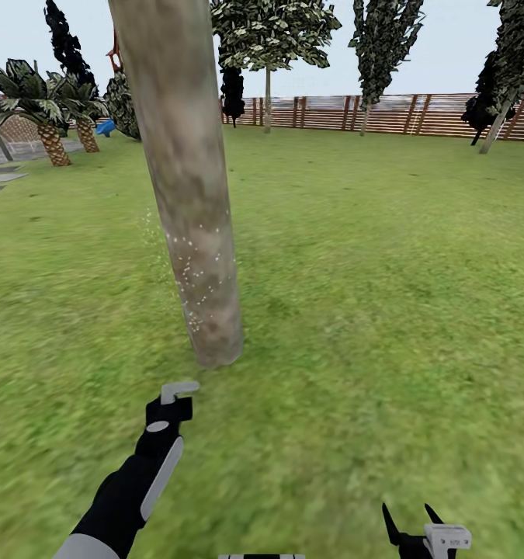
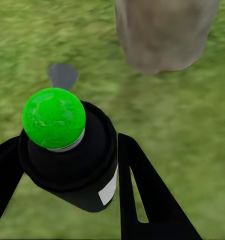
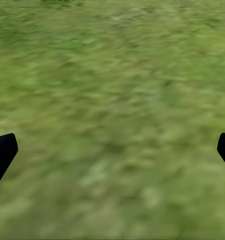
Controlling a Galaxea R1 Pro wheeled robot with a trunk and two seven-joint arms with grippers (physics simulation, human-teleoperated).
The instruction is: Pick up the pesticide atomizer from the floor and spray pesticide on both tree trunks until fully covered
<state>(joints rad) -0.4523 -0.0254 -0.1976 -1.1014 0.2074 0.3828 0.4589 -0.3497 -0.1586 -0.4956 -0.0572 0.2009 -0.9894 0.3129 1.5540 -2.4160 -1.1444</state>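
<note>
A thick mottled grey-beige tree trunk [image 1: 192, 202] rises from the grass [image 1: 355, 310] just ahead of me, with white specks scattered over its lower left side. In the left wrist view its base [image 2: 162, 35] stands just beyond the gripper. My left gripper [image 1: 176, 397] [image 2: 67, 167] is shut on the pesticide atomizer [image 2: 67, 155], a black bottle with a bright green ball on top and a whitish label. It is held low, a short way in front of the trunk's base. My right gripper [image 1: 409, 519] [image 3: 112, 150] hangs open over bare grass at the lower right.
More trees [image 1: 268, 46] stand far back along the brown slatted fence [image 1: 386, 112]. Low palms [image 1: 48, 105] and grey paving stones [image 1: 1, 177] lie at the far left. Open lawn stretches to the right of the trunk.
</note>
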